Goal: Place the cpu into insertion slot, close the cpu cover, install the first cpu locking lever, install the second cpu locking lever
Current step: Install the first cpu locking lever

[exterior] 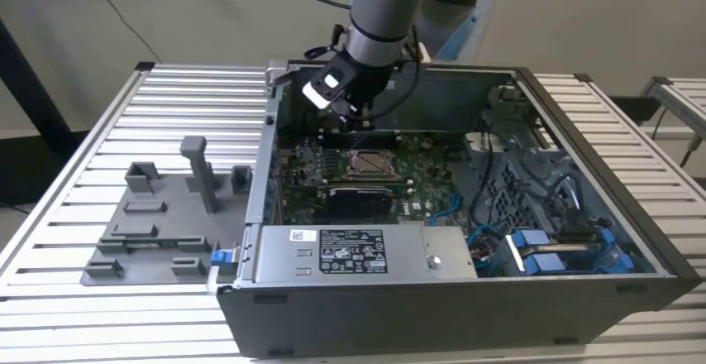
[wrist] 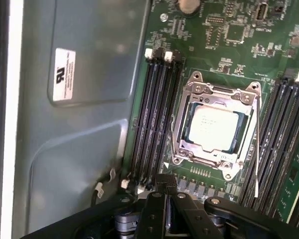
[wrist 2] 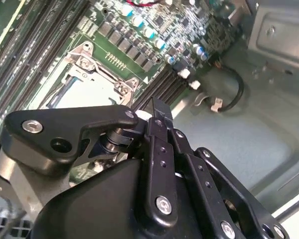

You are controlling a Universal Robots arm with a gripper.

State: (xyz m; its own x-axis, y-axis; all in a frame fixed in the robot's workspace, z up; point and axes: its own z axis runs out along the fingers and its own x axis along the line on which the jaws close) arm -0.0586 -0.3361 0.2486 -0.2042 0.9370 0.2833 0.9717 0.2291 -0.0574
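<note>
The cpu lies silver-faced in the insertion slot on the green motherboard. The silver cpu cover lies flat around it, with the chip showing through its window. A thin locking lever runs along one side of the socket; whether it is latched I cannot tell. In the exterior view the slot sits below and a little in front of my gripper, which hangs over the board's rear part. My gripper is shut with nothing in it, and its fingertips are beside the socket, not touching it.
The motherboard lies inside an open computer case with a power supply at the front and blue cables and brackets on the exterior view's right. Dark memory slots flank the socket. A grey fixture stands on the slatted table.
</note>
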